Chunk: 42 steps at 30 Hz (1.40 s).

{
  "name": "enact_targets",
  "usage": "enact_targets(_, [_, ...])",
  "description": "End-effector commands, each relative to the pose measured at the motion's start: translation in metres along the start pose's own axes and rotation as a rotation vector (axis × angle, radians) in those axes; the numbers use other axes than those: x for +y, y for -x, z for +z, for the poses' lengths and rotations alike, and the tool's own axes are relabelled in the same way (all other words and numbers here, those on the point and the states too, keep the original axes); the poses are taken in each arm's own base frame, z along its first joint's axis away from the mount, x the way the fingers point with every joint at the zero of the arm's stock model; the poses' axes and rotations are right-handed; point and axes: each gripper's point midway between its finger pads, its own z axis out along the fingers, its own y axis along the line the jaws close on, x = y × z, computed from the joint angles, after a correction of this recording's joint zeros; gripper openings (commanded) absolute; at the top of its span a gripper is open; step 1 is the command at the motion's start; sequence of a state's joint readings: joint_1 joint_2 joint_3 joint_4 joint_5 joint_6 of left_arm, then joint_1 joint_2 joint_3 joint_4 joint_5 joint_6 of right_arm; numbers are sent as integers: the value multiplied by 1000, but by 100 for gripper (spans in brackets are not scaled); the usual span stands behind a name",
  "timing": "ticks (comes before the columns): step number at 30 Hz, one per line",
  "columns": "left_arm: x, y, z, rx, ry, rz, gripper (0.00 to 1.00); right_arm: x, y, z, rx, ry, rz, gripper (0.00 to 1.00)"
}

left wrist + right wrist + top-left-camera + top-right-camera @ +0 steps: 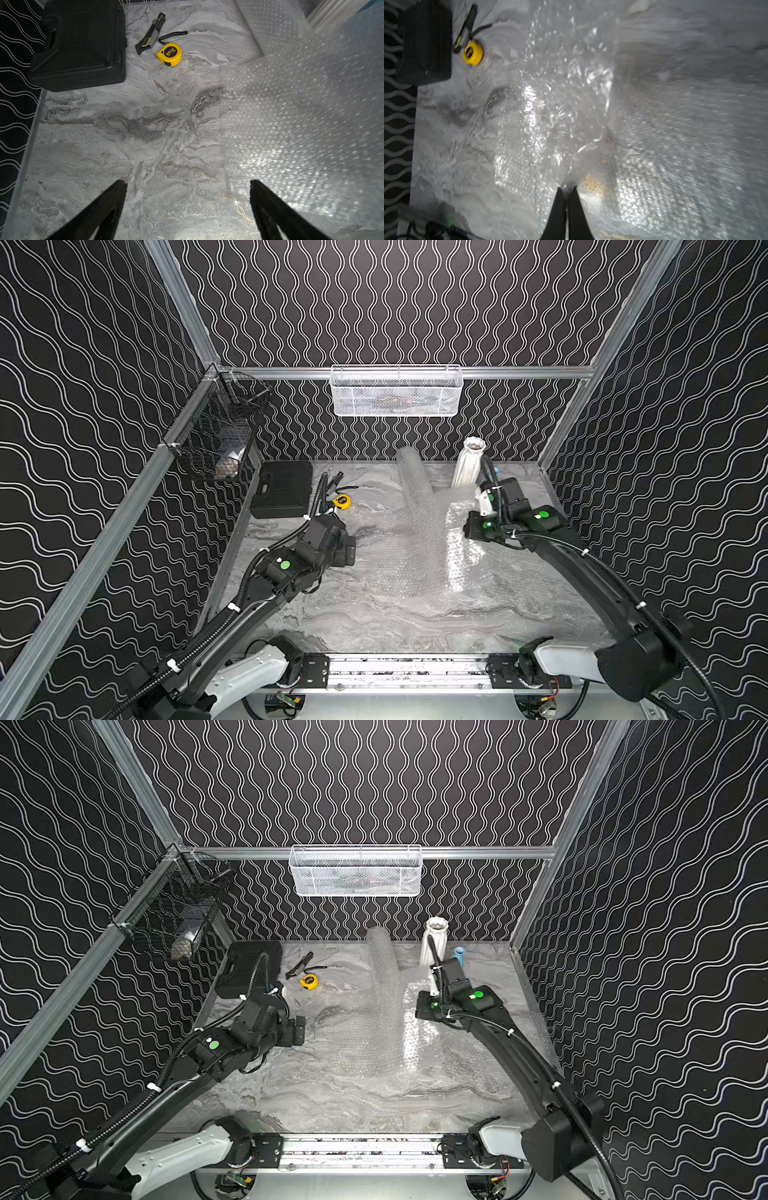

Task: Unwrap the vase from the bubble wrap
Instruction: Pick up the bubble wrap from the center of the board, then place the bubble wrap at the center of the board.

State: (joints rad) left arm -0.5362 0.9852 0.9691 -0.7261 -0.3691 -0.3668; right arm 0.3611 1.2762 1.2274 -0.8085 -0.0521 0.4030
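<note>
right jaws: I am pinching them shut on a fold of the bubble wrap point(566, 116) | left jaws: hanging wide open, holding nothing | wrap sprawling across the surface point(353, 635) toward 12 o'clock; vase point(467, 468) standing at 1 o'clock, seemingly touching its edge | risk: my tugging toppling it

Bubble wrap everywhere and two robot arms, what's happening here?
Two arms are unwrapping a white vase. It stands upright at the back of the table, its upper part bare, with the bubble wrap mostly spread flat in front of it. The right gripper is pinching a fold of the wrap. The left gripper hangs open at the wrap's edge, holding nothing.
</note>
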Motion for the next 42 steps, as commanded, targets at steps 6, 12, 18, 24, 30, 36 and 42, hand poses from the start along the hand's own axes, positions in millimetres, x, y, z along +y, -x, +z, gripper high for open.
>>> enact_targets(6, [2, -9, 3, 7, 2, 49, 95, -52, 25, -51, -130, -134, 35, 0])
enact_targets(12, [5, -10, 4, 7, 14, 56, 95, -95, 31, -63, -170, -299, 89, 0])
enact_targets(18, [5, -12, 6, 21, 20, 69, 95, -143, 29, -63, -222, -468, 197, 0])
enact_targets(24, [6, -14, 8, 23, 30, 80, 95, -188, 15, -53, -228, -625, 273, 0])
enact_targets(30, [1, -16, 12, 41, 10, 85, 95, -226, 8, -49, -243, -774, 322, 0])
enact_targets(36, [-1, -17, 14, 52, 4, 90, 95, -250, 15, -46, -243, -877, 324, 0])
enact_targets(42, [0, -17, 13, 48, 5, 89, 95, -265, 21, -36, -198, -924, 305, 0])
